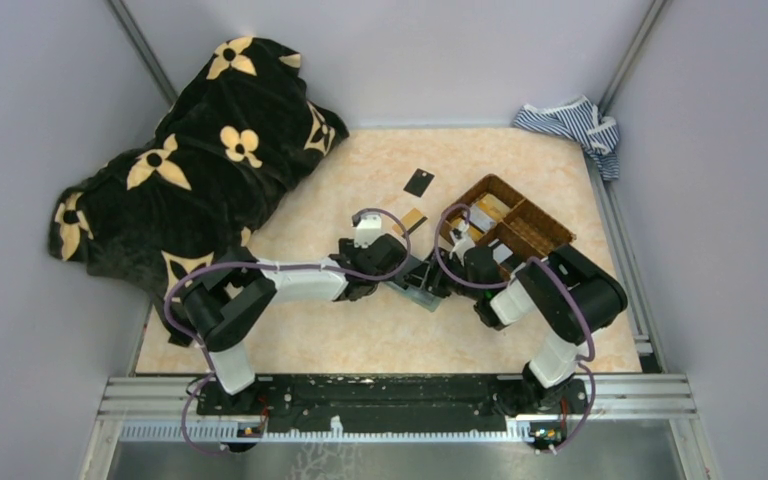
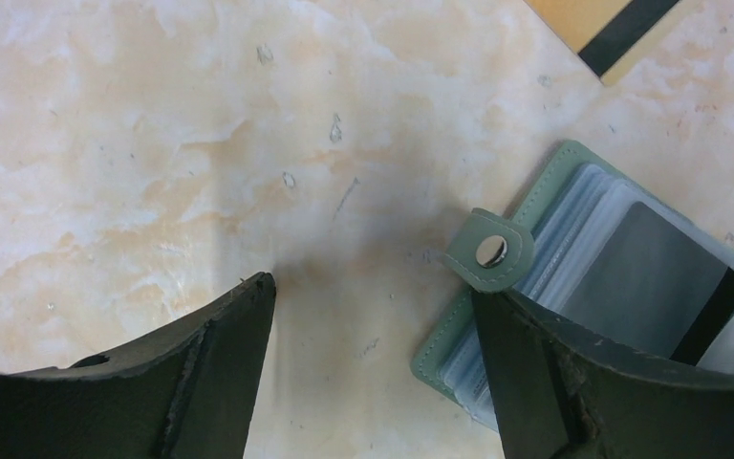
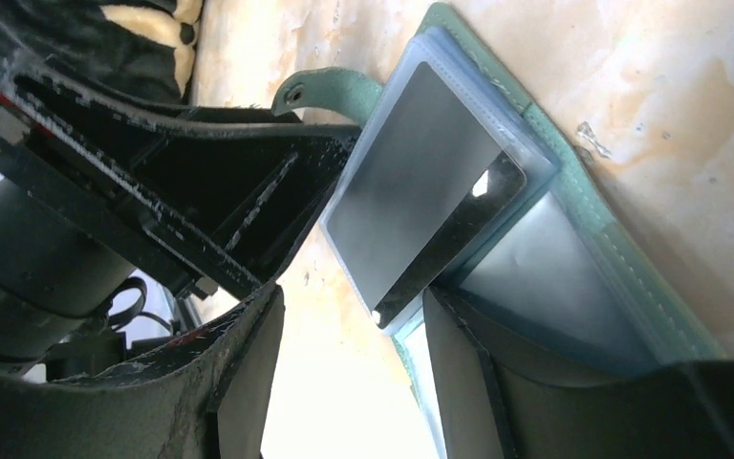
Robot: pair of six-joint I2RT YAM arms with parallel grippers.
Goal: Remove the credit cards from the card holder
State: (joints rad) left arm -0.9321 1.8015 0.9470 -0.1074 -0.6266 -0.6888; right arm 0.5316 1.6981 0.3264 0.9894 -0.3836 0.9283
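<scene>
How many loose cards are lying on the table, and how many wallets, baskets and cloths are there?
Loose cards: 2, one thin black card, one gold card with a dark stripe
Sage-green bifold wallet: 1
Brown woven divided basket: 1
Cloths: 2, black flower-print blanket, blue-striped cloth
Total: 6

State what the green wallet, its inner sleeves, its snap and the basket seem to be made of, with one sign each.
Wallet: matte leather or imitation, cannot tell which; stitched edge, soft fold.
Sleeves: clear glossy plastic; a card shows through.
Snap: shiny metal; bright glint.
Basket: brown woven fibre, perhaps wicker; plaited walls.
</scene>
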